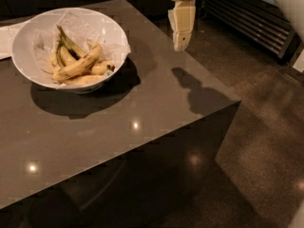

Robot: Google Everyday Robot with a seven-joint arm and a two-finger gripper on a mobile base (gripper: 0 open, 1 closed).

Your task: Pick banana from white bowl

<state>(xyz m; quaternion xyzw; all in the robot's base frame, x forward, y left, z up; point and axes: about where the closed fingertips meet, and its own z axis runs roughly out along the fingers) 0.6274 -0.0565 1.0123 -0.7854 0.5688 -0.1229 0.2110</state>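
Observation:
The white bowl (pixel 28 34) stands at the back left of the dark table, lined with crinkled white paper. A loose yellow banana (pixel 78 65) lies slantwise on top of the fruit at the bowl's front. Behind it are bananas joined at a dark greenish stem (pixel 65 39). My gripper (pixel 182 30) hangs pointing down over the table's back right edge, well to the right of the bowl and above table height. It holds nothing that I can see. Its shadow falls on the table near the right corner.
The dark grey table (pixel 142 127) has its right corner near the gripper's shadow. A white sheet (pixel 5 37) lies behind the bowl at the far left. A dark slatted unit (pixel 256 18) stands on the floor at the back right.

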